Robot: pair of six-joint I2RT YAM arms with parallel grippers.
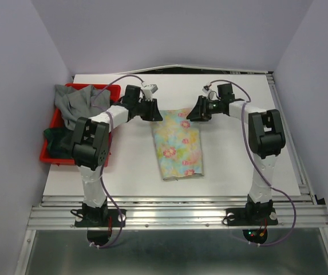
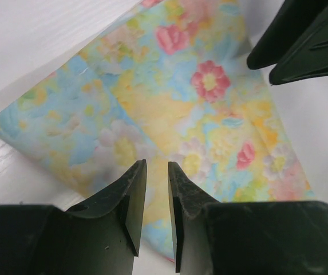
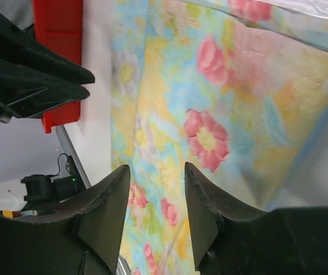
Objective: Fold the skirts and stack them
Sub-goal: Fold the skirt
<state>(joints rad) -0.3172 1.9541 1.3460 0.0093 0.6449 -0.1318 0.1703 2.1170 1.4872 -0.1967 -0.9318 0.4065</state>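
The pastel yellow-blue skirt with pink flowers lies folded into a long strip in the middle of the table. My left gripper hovers at its far left corner, and my right gripper at its far right corner. In the left wrist view the left gripper is open by a narrow gap above the floral skirt, with nothing between its fingers. The right gripper stands open wider over the same skirt, also holding nothing. A grey skirt is heaped in the red bin.
The red bin sits at the table's left edge, with a darker cloth under the grey one. Lilac walls close in on the left, right and back. Each wrist view catches the other gripper close by.
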